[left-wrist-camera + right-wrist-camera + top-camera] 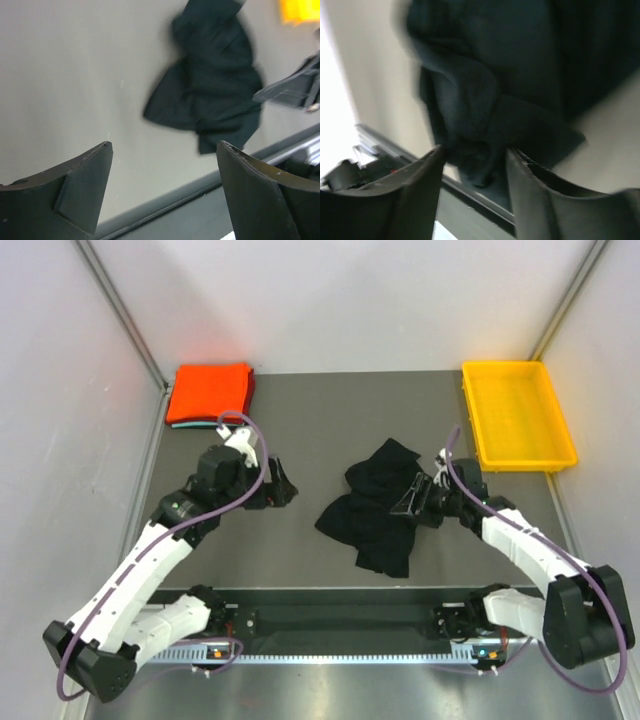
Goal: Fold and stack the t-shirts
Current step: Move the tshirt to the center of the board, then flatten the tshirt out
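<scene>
Black t-shirt (372, 510) crumpled in loose, uneven heap, folds bunched.

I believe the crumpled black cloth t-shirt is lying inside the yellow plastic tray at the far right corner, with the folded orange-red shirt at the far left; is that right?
Not quite: the top external view shows the crumpled black cloth t-shirt lying on the grey table near its middle, outside the yellow plastic tray. The tray and the folded orange-red shirt sit as you say.
</scene>
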### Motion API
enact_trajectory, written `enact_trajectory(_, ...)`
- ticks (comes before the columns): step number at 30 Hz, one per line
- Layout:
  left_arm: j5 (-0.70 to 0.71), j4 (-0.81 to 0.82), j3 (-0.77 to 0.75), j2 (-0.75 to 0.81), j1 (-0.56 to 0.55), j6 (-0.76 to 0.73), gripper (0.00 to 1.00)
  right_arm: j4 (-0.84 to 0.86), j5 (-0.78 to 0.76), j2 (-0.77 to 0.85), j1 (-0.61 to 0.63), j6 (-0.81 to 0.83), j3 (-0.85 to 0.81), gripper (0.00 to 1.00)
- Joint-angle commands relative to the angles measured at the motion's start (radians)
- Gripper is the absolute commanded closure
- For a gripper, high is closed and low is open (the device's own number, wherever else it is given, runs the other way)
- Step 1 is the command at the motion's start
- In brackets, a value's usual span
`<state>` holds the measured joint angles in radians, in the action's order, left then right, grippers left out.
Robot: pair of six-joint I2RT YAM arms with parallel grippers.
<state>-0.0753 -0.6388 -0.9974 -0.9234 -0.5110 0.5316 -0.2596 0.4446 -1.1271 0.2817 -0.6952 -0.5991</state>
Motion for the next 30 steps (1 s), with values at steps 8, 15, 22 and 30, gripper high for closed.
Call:
enact_trajectory(8, -0.130, 0.333, 0.290, -0.084, 0.003, 0.152, 0.17, -0.084, -0.329, 0.214, -0.002, 0.115, -0.007, 0.38)
enact_trajectory(15, -0.165, 0.544, 0.335, -0.311, -0.011, 0.200, 0.24, 0.072, -0.465, 0.118, -0.053, 0.119, -0.065, 0.46)
enact_trajectory(22, -0.185, 0.574, 0.286, -0.512, -0.018, 0.186, 0.26, 0.314, -0.478, -0.202, -0.133, 0.008, -0.201, 0.48)
enact_trajectory(30, -0.195, 0.665, 0.296, -0.581, -0.024, 0.205, 0.31, 0.393, -0.451, -0.419, -0.151, -0.020, -0.306, 0.49)
